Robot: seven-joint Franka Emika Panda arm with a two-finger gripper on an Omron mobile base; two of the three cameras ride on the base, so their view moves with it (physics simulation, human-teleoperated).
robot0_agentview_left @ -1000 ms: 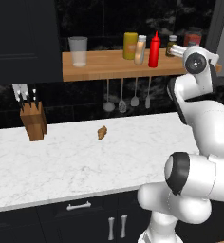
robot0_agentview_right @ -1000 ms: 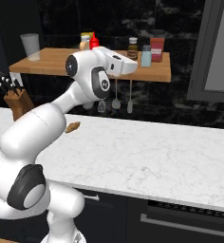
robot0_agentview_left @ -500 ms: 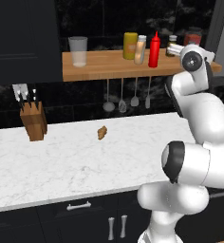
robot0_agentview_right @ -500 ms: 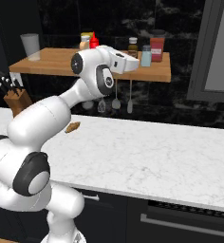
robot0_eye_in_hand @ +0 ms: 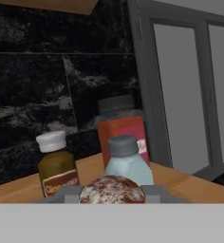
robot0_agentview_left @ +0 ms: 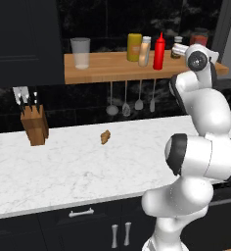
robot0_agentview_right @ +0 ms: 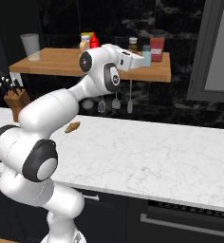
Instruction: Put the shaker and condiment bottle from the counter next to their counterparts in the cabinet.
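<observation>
Shaker [robot0_eye_in_hand: 112, 190] was judged to be the speckled round top pinched in the narrow-set tool [robot0_agentview_right: 136, 60], level with the right end of the cabinet shelf [robot0_agentview_left: 103, 68]. Over the last second the tool had hardly shifted, while the arm's lower links had drawn up taller beneath it. That suggests the carry was done and only setting down was left.

Along the shelf from its left end stood a clear glass [robot0_agentview_left: 80, 53] that looked empty, then a yellow container [robot0_agentview_left: 134, 47]. The condiment bottle [robot0_agentview_left: 145, 51] came next, already just beside the red squeeze bottle [robot0_agentview_left: 159, 51], so that half looked finished. Toward the right end were a brown bottle [robot0_eye_in_hand: 57, 168], the pale-blue shaker [robot0_eye_in_hand: 128, 163] directly ahead of the tool, and a red jar [robot0_eye_in_hand: 121, 128] behind it. All but the glass were capped, so their contents could not be told. No bottle or shaker stood on the worktop [robot0_agentview_left: 63, 171].
</observation>
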